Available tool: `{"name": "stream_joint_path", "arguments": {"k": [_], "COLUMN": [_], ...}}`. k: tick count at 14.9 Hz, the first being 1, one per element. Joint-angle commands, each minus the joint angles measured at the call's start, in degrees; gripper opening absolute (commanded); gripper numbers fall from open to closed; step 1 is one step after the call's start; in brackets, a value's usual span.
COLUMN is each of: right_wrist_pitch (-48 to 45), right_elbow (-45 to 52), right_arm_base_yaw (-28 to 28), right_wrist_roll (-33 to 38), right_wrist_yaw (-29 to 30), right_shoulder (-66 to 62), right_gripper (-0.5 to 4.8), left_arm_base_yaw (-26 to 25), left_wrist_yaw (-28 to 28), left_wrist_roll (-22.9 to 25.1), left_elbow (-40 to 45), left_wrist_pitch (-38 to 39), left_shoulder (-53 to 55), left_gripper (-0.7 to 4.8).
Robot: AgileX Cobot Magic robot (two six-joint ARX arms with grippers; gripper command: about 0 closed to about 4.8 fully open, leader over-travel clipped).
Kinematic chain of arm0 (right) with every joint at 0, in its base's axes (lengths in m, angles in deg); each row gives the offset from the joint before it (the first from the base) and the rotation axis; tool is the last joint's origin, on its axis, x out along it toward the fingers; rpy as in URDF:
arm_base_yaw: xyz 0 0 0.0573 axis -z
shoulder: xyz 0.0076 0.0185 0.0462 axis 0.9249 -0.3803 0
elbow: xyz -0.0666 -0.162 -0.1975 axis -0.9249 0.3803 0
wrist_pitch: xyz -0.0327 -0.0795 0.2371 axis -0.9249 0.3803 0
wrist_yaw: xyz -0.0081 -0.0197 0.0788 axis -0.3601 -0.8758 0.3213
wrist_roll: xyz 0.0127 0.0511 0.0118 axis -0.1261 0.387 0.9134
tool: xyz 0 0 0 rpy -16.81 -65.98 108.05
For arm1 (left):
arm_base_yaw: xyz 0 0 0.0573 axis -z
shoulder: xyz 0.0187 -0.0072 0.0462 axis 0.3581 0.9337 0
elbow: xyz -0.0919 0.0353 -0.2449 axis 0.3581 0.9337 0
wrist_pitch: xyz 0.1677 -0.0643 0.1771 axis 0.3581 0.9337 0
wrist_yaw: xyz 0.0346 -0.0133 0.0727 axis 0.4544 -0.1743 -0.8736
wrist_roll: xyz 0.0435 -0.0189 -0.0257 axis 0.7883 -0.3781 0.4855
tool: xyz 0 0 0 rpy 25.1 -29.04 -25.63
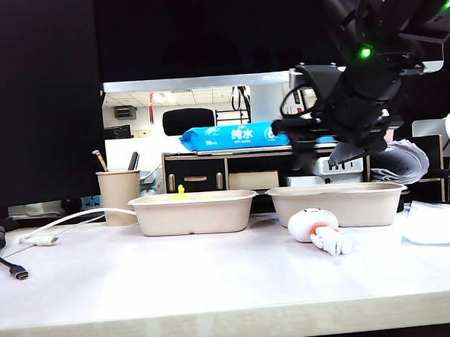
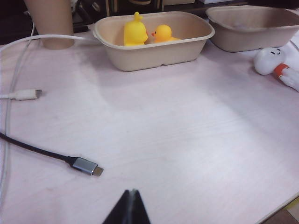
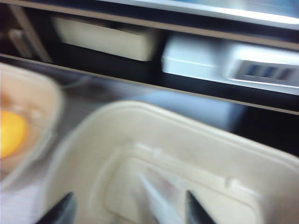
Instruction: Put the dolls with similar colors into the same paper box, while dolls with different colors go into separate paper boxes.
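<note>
On the pale wooden table (image 1: 179, 286) stand two beige paper trays side by side, a gap between them. The left tray (image 1: 193, 212) holds both yellow ducks: in the left wrist view the taller duck (image 2: 134, 31) and the smaller duck (image 2: 163, 33) sit close together against the far wall, the smaller one showing an orange beak. From the exterior view only a yellow tip shows above that tray's rim. The right tray (image 1: 339, 204) shows a whitish-grey thing on its floor in the right wrist view, though that picture is blurred and part of the interior is out of frame. The white figure with orange marks (image 1: 318, 228) lies on its side on the table, just in front of the right tray and outside it. The spotted dog cannot be located in any view. The right gripper (image 3: 129, 210) hangs above the right tray, its two fingertips spread apart with nothing between them; it is released. The left gripper (image 2: 129, 208) sits low over the near table edge, well apart from the trays; its two dark tips meet in a point, so it is clenched on nothing. A beige cup (image 1: 119, 195) stands left of the left tray, and a white cable (image 2: 18, 94) and a black cable (image 2: 51, 156) lie on the table's left side.
</note>
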Motion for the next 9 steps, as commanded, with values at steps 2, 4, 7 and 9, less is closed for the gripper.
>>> {"name": "stream_joint_path", "arguments": {"k": [2, 4, 7, 9], "right_wrist_pitch": [5.5, 10.2, 9.3, 8.7], "right_elbow": [-0.2, 1.0, 11.3, 15.8], "right_arm_base_yaw": [-0.2, -0.9, -5.0, -7.4], "right_wrist_roll": [-0.1, -0.1, 0.9, 2.0], "right_wrist_yaw": [1.2, 2.2, 2.7, 0.4], "right_shoulder": [4.2, 9.3, 20.6, 23.6], "right_gripper": [3.21, 3.89, 4.09, 4.09], "left_arm_base_yaw": [-0.1, -0.1, -0.1, -0.1], "left_wrist_yaw": [0.2, 0.2, 0.2, 0.2], "left_wrist_roll": [0.2, 0.2, 0.2, 0.2], "left_elbow": [0.0, 0.0, 0.0, 0.0], "left_wrist_pitch": [-0.4, -0.3, -0.3, -0.4], "left_shoulder": [0.0, 0.0, -0.7, -0.9], "left_gripper": [-0.05, -0.05, -0.05, -0.05]}}
